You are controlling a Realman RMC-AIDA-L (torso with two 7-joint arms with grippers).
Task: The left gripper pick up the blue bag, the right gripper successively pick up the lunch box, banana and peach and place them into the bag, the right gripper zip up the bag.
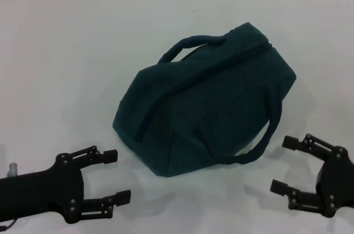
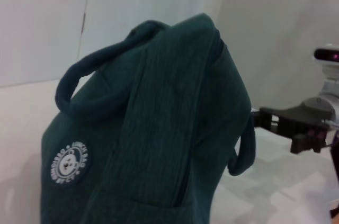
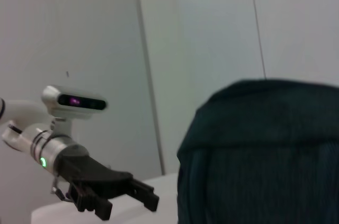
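Observation:
The blue bag (image 1: 204,107) stands upright in the middle of the white table, with its top seam closed. One loop handle (image 1: 191,43) is at the far side and the other (image 1: 265,140) at the near right. The left gripper (image 1: 120,176) is open and empty, low at the near left of the bag and apart from it. The right gripper (image 1: 280,164) is open and empty at the near right, close to the near handle. The left wrist view shows the bag (image 2: 159,128) with its round white logo (image 2: 68,163). The lunch box, banana and peach are out of view.
The white table (image 1: 66,68) reaches back to a pale wall. The right gripper (image 2: 275,128) shows beyond the bag in the left wrist view. The left gripper (image 3: 132,205) shows beside the bag (image 3: 265,155) in the right wrist view.

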